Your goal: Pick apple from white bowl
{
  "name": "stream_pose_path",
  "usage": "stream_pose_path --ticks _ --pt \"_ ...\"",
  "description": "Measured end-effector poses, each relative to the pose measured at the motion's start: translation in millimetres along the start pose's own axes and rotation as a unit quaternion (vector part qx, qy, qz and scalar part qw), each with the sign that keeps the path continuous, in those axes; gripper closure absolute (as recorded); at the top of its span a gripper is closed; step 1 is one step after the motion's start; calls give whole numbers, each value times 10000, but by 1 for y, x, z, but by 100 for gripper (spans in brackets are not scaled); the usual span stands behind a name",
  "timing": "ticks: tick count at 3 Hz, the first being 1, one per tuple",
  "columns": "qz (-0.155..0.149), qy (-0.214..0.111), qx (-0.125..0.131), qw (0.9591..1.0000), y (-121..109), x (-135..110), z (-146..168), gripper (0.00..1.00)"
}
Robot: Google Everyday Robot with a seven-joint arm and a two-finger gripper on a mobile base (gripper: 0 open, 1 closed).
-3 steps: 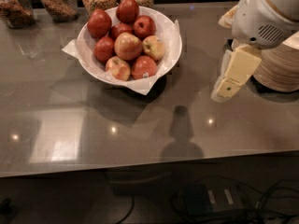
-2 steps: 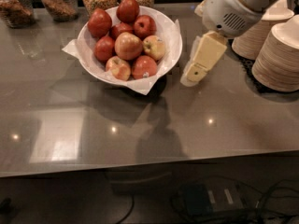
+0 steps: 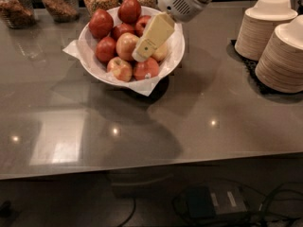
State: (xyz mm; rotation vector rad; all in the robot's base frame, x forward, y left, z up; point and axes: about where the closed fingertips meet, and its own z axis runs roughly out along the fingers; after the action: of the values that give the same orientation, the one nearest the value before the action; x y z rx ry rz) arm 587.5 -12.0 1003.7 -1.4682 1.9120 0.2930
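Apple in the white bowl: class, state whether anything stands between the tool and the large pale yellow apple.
Nothing visible does. The tool hangs over the white bowl, its tip right beside the pale yellow apple. Red apples crowd that apple's left and far sides.

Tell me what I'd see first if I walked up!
A white bowl heaped with red apples sits at the counter's back left. The cream gripper hangs over it, tip by the big pale-yellow apple. Stacks of beige bowls stand far right.
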Motion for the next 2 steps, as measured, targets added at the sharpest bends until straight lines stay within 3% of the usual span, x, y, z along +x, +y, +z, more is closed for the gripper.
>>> stream_pose_path --ticks 1,2 --pt "292 -632 -384 9968 -13 -23 32 0" --pt "292 -632 -384 9968 -13 -23 32 0"
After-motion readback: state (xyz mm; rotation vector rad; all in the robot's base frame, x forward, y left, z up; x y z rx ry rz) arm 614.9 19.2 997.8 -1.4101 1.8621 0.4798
